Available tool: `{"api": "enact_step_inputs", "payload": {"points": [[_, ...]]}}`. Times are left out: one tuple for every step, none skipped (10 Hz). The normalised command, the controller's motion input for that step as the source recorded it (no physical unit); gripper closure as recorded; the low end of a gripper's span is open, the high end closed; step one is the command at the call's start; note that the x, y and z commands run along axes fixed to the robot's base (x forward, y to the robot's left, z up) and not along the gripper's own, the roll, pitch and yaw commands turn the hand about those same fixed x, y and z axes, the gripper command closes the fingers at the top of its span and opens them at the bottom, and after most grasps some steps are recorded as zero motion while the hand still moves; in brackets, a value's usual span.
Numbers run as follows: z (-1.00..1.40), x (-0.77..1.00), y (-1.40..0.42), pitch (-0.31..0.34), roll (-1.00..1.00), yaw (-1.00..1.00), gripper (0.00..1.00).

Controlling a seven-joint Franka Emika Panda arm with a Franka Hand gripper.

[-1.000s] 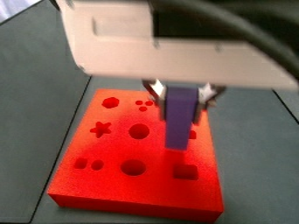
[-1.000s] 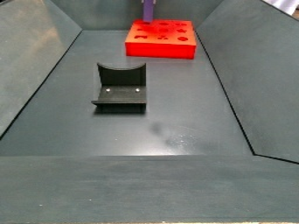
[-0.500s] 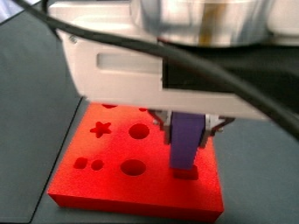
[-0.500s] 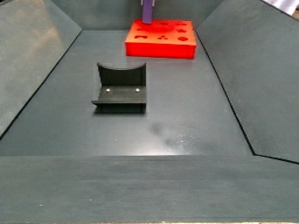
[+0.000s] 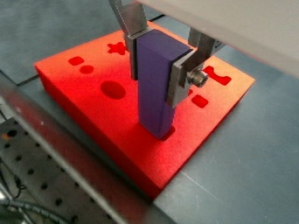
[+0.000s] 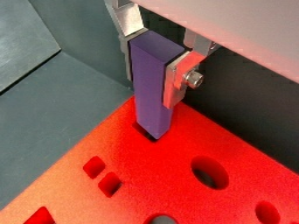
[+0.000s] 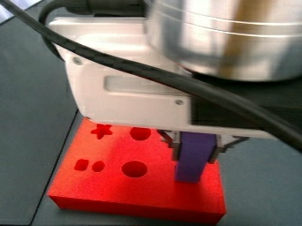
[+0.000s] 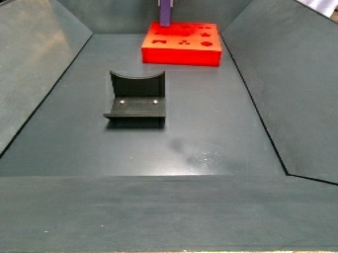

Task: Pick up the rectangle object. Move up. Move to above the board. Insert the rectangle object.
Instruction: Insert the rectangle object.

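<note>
Down on the dark grey matte floor (image 8: 199,119) sits the fixture (image 8: 136,97), a dark L-shaped bracket on a base plate, its curved back wall upright and two small pale dots showing on the plate. Sloping dark grey walls (image 8: 46,89) rise on either side of the floor. There's a faint pale scuff (image 8: 199,156) near the floor's middle. In a wrist view, a dark perforated metal plate (image 5: 30,166) shows, dotted with rows of holes.

White-housed tool (image 7: 199,144), silver plate fingers (image 5: 183,72), screw, black cables, metal cylinder.
</note>
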Motion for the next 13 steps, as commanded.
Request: {"api": "enact_step_inputs", "payload": {"points": [[-0.4,0.32,-0.27,0.249,0.07,0.21,1.0],[-0.46,0.17,-0.02,0.164,0.0,0.11,1.0],[-0.44,0.07,0.0,0.133,-0.03,0.07,1.0],[-0.42,0.0,0.12,0.094,-0.1,0.04,1.0],[-0.39,0.0,0.17,0.033,-0.13,0.09,1.0],[-0.37,-0.04,0.06,0.016,-0.08,0.21,1.0],[-0.37,0.0,0.05,0.051,-0.08,0.2,1.0],[-0.32,0.0,0.14,0.08,-0.11,0.18,1.0],[-0.27,0.0,0.23,0.096,-0.14,0.18,1.0],[-0.25,0.0,0.22,0.1,-0.12,0.15,1.0],[-0.25,0.0,0.19,0.11,-0.11,0.15,1.0],[-0.26,0.0,0.15,0.119,-0.08,0.13,1.0],[-0.35,0.0,0.0,0.076,0.0,0.13,1.0]]}}
